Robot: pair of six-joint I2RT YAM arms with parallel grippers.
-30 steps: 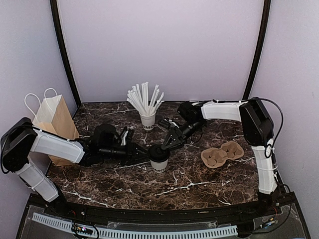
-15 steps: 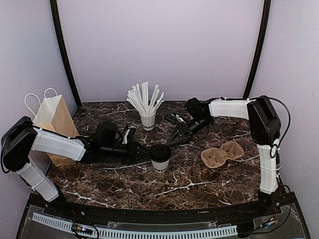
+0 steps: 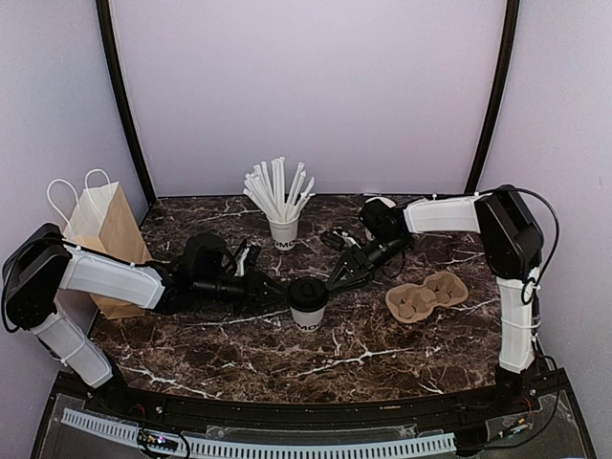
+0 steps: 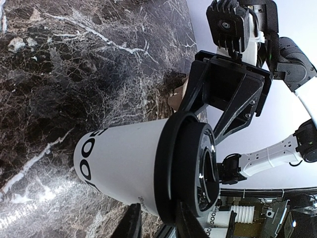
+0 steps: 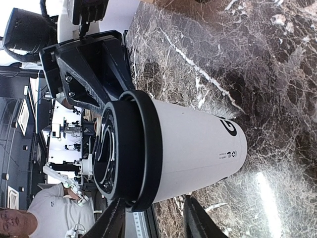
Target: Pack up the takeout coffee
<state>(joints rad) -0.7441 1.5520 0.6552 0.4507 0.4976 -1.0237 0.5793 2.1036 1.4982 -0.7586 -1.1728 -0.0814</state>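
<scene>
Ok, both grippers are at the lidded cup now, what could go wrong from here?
The left gripper and right gripper crowd the takeout coffee from opposite sides; an uneven push could tip it. Squeezing at the black lid might pop it off. The straw cup stands close behind; a wide swing could knock it.
</scene>
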